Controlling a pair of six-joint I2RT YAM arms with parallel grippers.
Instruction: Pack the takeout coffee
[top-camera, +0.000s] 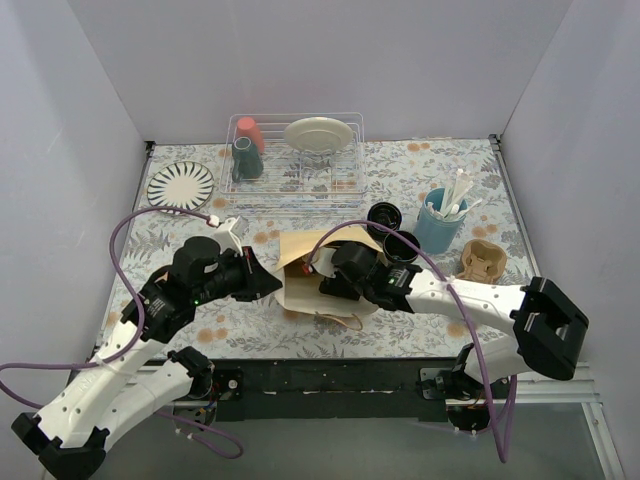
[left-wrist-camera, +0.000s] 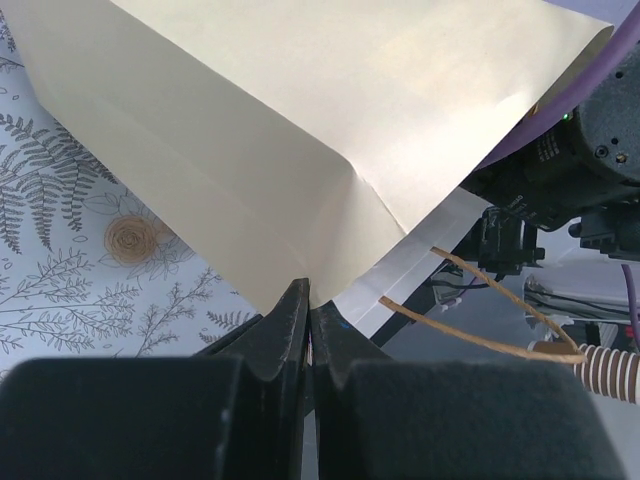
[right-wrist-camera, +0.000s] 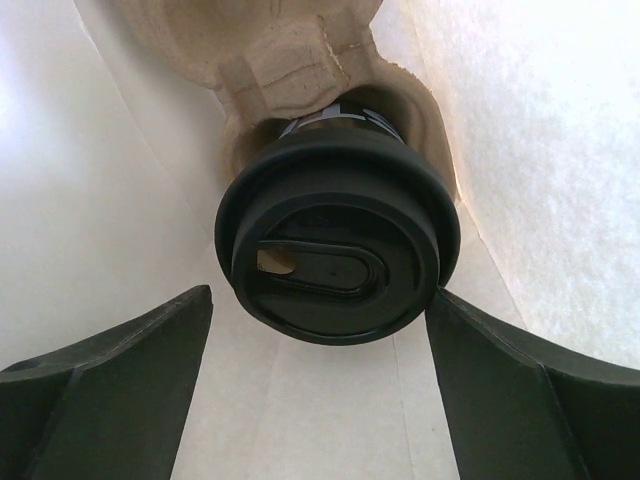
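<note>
– Right wrist view is the one that sees best inside the paper bag (right-wrist-camera: 90, 200). A lidded black cup (right-wrist-camera: 335, 240) sits at frame centre in a pulp carrier (right-wrist-camera: 285, 60) at the top, with white bag walls on both sides.
– Right gripper (right-wrist-camera: 318, 295) state?
– Jaws spread wide, one finger lower left, one lower right, straddling the lid. Nothing held. Clear gap on the left. The right finger is just beside the lid rim, can't tell if it's touching.
– Top view?
– That cup is hidden there. It does show a black cup (top-camera: 383, 215) and a second black cup (top-camera: 402, 244) on the table, just right of the bag, right of frame centre. Right arm runs from lower right, stretched low to the left, wrist buried in the bag mouth. Left arm runs from lower left, bent, head at the bag's left edge.
– Left gripper (left-wrist-camera: 308, 300)?
– Left wrist view: jaws pinched together on a fold of the bag, bottom centre. Paper handles (left-wrist-camera: 480, 310) stick out at lower right.
</note>
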